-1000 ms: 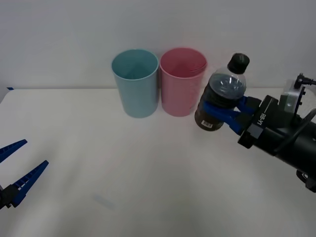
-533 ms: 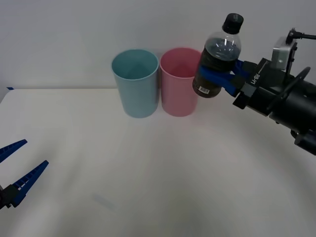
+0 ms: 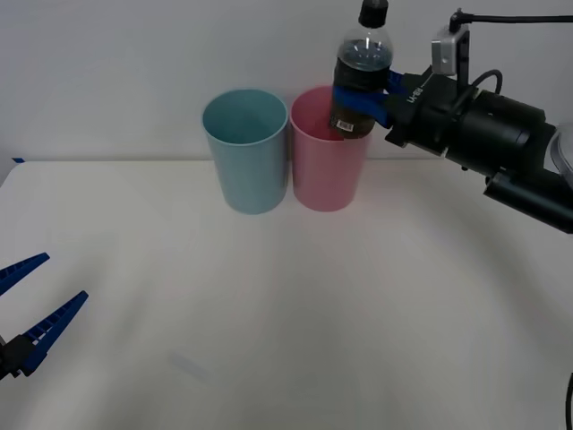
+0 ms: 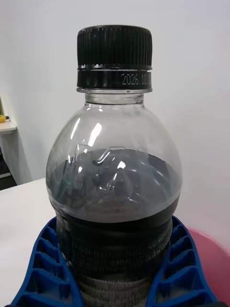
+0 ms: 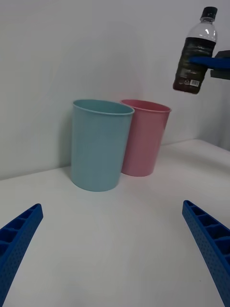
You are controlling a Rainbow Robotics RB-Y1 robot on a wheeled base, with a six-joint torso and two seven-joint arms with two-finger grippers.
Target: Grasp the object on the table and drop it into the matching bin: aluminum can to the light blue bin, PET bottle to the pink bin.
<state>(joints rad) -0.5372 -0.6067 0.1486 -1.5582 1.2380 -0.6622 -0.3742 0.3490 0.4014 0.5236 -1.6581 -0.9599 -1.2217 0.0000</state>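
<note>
The right gripper point(image 3: 369, 97) holds the PET bottle point(image 3: 360, 76) clamped around its lower body, with the 2 blue ribbed fingers point(image 4: 45, 268) pressing on opposite sides of the dark band. The bottle is in the air, clear of the table point(image 3: 286, 313). Its long axis is close to vertical, cap up, leaning slightly.

Key relation: in the front view the bottle's base overlaps the right part of the rim of the pink bin point(image 3: 329, 161). In the left wrist view the bottle point(image 5: 194, 53) hangs well above the pink bin point(image 5: 143, 136) and off toward its outer side, with a clear gap between base and rim. Judgement: the bottle is above rim height but not yet centred over the opening; a short shift toward the light blue bin point(image 3: 245, 161) should come before release.

The 2 bins stand upright, just beside each other, possibly touching.

The right wrist view adds the cap, the liquid level and a sliver of pink rim behind the bottle, but not the base-to-rim gap.

The left gripper point(image 3: 27, 309) waits well above the near-left of the table, fingers spread wide, holding nothing. The right arm is the working arm.
</note>
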